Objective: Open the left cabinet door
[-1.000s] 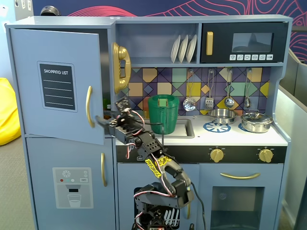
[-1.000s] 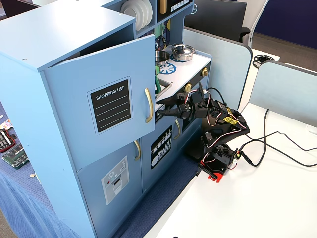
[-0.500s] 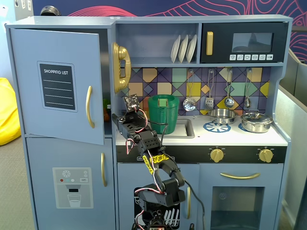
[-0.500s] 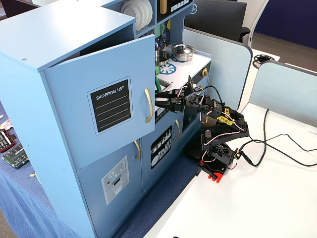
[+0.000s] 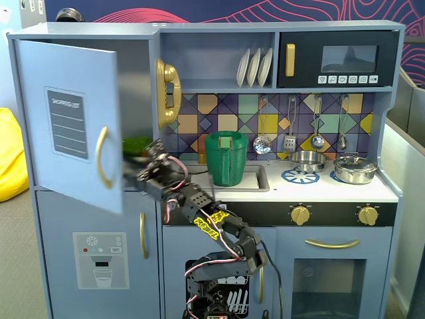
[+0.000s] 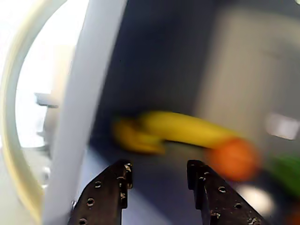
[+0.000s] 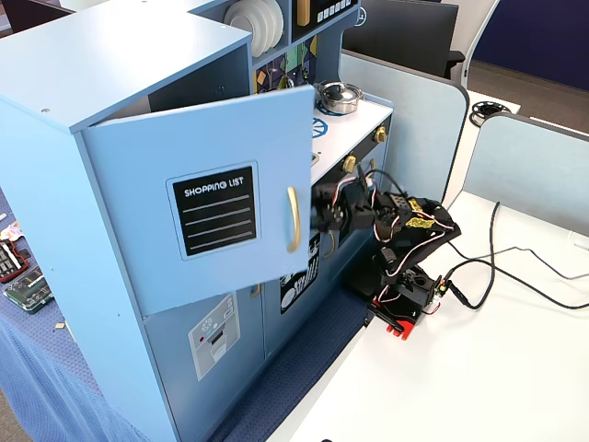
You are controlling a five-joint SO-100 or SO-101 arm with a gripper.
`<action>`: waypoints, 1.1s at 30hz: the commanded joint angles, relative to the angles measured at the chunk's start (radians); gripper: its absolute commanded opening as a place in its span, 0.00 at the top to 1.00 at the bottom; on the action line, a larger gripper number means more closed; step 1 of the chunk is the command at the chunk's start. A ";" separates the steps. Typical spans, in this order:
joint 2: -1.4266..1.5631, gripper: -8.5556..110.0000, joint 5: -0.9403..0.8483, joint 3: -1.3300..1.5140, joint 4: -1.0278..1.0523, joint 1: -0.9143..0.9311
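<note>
The left cabinet door [image 5: 66, 123] hangs partly open on the toy kitchen [image 5: 279, 199], swung out from the upper left compartment, its "SHOPPING LIST" panel [image 7: 214, 210] facing outward and its gold handle [image 5: 101, 158] along the free edge. The gripper [image 5: 130, 174] is reaching in just behind that free edge; in a fixed view the door's edge covers its tips, so contact is hard to judge there. In the other fixed view the gripper [image 7: 317, 214] is half hidden behind the door as well.

The wrist view settles the fingers: the two black fingertips [image 6: 117, 180] sit apart with a clear gap and nothing between them, so the gripper [image 6: 159, 176] is open. The door's pale edge [image 6: 84, 112] runs up the left, just beside the left finger; touching or not, I cannot tell. Inside the compartment everything is blurred: a yellow banana shape [image 6: 178, 131], an orange round thing [image 6: 234, 157], something green [image 6: 286, 171] cut off at the right edge.
</note>
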 commanded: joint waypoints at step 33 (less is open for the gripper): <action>0.451 0.93 0.577 0.653 1.075 0.985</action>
